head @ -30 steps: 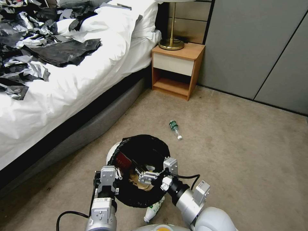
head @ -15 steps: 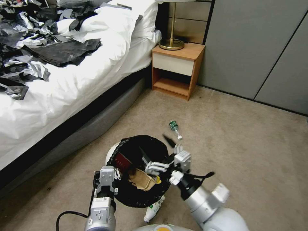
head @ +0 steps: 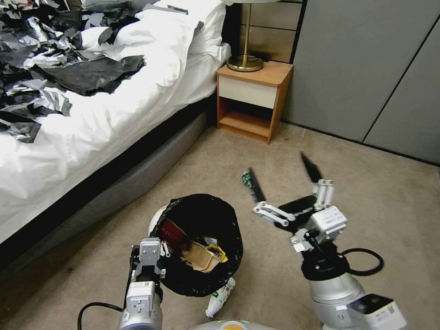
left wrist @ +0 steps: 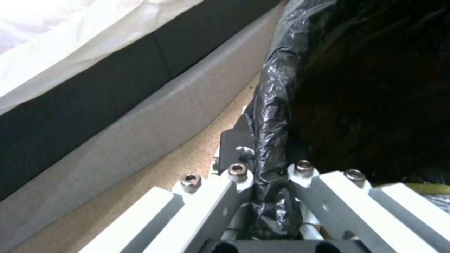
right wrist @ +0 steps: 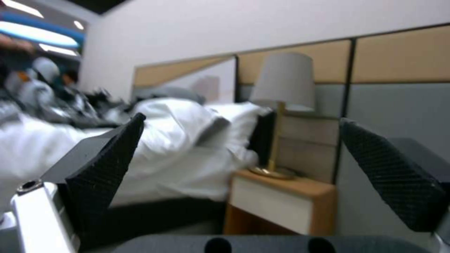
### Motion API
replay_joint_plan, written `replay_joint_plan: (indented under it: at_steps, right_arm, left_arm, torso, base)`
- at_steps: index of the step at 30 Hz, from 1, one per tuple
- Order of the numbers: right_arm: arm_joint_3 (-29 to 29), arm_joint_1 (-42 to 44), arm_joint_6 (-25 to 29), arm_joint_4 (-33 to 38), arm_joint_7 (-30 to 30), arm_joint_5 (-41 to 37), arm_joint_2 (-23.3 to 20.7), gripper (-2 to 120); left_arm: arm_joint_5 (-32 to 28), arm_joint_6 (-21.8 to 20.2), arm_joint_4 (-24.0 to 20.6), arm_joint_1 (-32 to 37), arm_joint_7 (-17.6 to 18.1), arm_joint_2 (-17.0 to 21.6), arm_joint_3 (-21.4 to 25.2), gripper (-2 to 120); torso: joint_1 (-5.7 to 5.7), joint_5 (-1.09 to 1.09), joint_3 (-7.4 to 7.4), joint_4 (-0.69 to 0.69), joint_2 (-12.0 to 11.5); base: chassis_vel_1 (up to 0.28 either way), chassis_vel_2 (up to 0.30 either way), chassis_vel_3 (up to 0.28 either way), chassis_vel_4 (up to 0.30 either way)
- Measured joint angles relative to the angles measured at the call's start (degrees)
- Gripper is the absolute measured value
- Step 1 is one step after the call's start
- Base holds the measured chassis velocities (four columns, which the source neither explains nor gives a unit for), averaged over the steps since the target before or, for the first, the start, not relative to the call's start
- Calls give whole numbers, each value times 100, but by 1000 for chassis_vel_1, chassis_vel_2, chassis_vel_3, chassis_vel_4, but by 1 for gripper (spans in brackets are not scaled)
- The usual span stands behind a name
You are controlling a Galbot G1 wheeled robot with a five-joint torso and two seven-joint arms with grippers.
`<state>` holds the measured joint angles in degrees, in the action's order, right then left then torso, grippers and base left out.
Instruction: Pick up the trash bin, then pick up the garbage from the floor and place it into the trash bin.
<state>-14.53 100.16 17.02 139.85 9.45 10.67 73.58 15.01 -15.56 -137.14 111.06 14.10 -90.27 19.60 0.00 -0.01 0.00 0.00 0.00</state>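
The trash bin (head: 200,243) hangs above the carpet beside the bed (head: 91,133), its white wall mostly hidden by the liner. The left gripper (head: 151,259) pinches its rim. The right gripper (head: 284,183) hovers beyond the bin, fingers spread wide, empty. Two bottles lie nearby — one (head: 247,178) partly behind a finger, one (head: 220,298) tucked under the bin's near side.

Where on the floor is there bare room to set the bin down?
Bare carpet lies right of the green-labelled plastic bottle, toward the grey wall panels. It is crowded between the grey bed base and the black-lined white trash bin, with a white bottle beside it.
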Motion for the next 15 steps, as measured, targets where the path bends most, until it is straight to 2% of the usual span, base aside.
replay_joint_plan:
  at_steps: [5,15]
  right_arm:
    - [-228,293,445,-631,232,277,202,100]
    - [-286,413,517,-798,340,116,215,100]
  left_arm:
    - [-91,22,-39,2,29,26,37,0]
    - [-144,24,-64,-12,40,22,20,0]
  torso:
    - [0,1,0,0,0]
    - [0,1,0,0,0]
  base:
    - [0,0,0,0]
    - [0,0,0,0]
